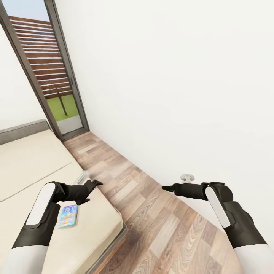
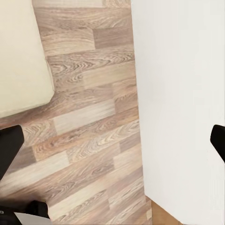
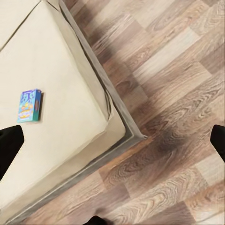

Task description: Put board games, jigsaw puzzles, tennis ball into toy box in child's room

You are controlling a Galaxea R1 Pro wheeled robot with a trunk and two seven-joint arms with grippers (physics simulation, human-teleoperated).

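One small blue-white board game lies flat on the bed's cream mattress, close under my left forearm. It also appears in the right wrist view as a board game on the bed, near the corner. My left gripper hovers over the mattress edge, open and empty, and its wrist view looks past the open left gripper at floor and wall. My right gripper hangs above the floor beside the wall. In its wrist view the right gripper is open and empty.
A strip of wooden floor runs between the bed and a white wall. At its far end stands a dark-framed glass door. A small pale part of my own arm shows just beyond my left gripper.
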